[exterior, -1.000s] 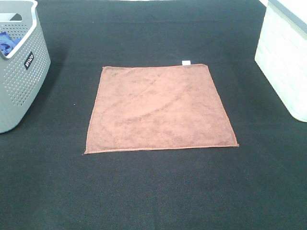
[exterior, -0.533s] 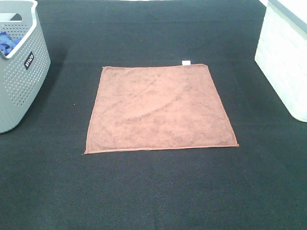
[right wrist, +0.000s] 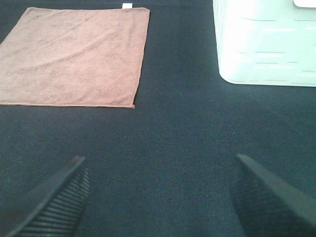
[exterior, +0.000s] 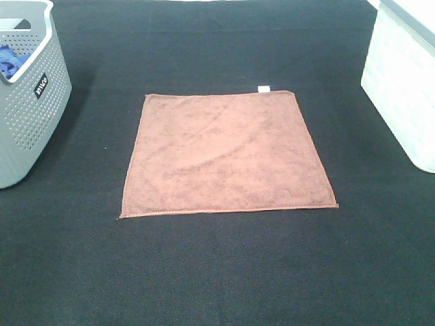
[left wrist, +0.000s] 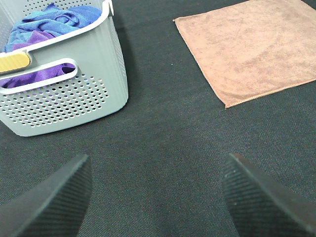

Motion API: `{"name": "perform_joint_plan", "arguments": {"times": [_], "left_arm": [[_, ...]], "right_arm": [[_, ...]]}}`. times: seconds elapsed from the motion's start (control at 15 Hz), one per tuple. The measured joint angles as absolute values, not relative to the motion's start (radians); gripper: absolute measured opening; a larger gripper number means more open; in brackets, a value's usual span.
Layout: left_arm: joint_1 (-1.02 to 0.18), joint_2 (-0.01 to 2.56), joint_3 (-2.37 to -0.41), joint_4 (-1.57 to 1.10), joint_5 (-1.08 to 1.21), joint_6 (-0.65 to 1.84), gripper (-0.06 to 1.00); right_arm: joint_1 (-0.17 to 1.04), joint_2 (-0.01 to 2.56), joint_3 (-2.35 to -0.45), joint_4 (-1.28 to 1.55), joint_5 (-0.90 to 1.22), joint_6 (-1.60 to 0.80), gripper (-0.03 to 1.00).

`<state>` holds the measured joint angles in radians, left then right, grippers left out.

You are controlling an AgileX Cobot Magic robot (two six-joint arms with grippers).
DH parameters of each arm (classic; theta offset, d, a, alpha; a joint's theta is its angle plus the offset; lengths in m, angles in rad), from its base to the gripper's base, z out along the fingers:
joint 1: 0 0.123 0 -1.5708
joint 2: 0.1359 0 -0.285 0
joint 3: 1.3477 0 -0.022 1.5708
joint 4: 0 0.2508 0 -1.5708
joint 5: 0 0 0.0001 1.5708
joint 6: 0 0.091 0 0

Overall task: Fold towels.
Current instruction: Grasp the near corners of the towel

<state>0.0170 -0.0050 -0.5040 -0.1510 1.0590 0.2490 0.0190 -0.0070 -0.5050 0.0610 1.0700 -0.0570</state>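
A reddish-brown square towel (exterior: 228, 155) lies flat and unfolded on the black table, with a small white tag (exterior: 264, 88) at its far edge. It also shows in the left wrist view (left wrist: 252, 49) and in the right wrist view (right wrist: 71, 57). My left gripper (left wrist: 158, 197) is open and empty over bare table, near the grey basket and apart from the towel. My right gripper (right wrist: 160, 197) is open and empty over bare table, apart from the towel's near right corner. Neither gripper shows in the exterior high view.
A grey perforated basket (exterior: 27, 102) stands at the left, holding blue and purple cloths (left wrist: 44, 24). A white bin (exterior: 404, 81) stands at the right, also in the right wrist view (right wrist: 264, 44). Black cloth covers the table (exterior: 217, 272).
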Motion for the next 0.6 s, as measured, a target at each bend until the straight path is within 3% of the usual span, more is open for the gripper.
{"name": "perform_joint_plan", "arguments": {"times": [0.2,0.6], "left_arm": [[0.017,-0.005,-0.506,-0.153,1.054,0.249,0.71],[0.017,0.169,-0.52,-0.309,0.74,0.249,0.71]], "right_arm": [[0.019,-0.007,-0.505,0.061,1.07,-0.057,0.74],[0.019,0.114,-0.525,0.068,0.926,-0.057,0.74]]}}
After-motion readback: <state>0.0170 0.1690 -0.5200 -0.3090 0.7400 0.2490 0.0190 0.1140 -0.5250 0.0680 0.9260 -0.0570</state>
